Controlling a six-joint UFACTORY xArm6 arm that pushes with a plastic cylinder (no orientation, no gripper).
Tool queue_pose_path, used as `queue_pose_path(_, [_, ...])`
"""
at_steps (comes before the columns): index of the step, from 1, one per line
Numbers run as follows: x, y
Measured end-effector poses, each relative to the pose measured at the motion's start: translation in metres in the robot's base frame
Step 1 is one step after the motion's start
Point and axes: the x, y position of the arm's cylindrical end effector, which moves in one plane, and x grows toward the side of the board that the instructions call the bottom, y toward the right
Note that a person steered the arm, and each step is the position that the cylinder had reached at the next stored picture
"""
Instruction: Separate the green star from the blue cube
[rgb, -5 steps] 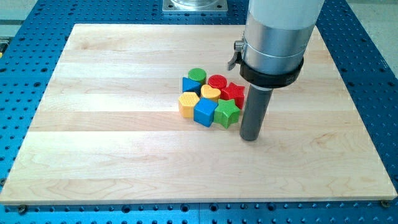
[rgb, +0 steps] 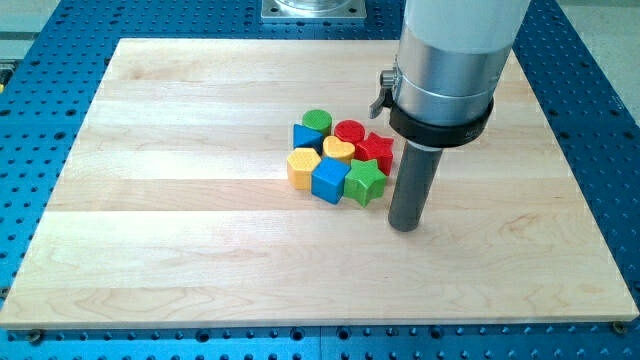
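The green star (rgb: 365, 182) sits at the lower right of a tight cluster of blocks, touching the blue cube (rgb: 329, 180) on its left. My tip (rgb: 402, 225) rests on the board just right of and slightly below the green star, with a small gap between them. The rod rises from there to the large grey arm body (rgb: 450, 60).
The cluster also holds a red star (rgb: 376, 150), a red round block (rgb: 349, 131), a yellow heart (rgb: 338, 150), a yellow hexagon (rgb: 303, 166), a green cylinder (rgb: 317, 122) and a second blue block (rgb: 304, 136). The wooden board (rgb: 150, 220) lies on a blue perforated table.
My tip and arm have shifted very slightly to the right and down. The blocks have not moved.
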Motion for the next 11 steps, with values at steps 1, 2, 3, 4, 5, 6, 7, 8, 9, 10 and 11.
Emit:
queue_pose_path(1, [0.003, 0.002])
queue_pose_path(2, [0.011, -0.016])
queue_pose_path(3, [0.012, -0.021])
queue_pose_path(4, [-0.001, -0.071])
queue_pose_path(5, [-0.025, -0.098])
queue_pose_path(6, [-0.053, 0.016])
queue_pose_path(7, [-0.06, 0.038])
queue_pose_path(8, [-0.07, 0.03])
queue_pose_path(9, [-0.069, 0.082])
queue_pose_path(10, [-0.057, 0.087])
queue_pose_path(11, [-0.09, 0.081])
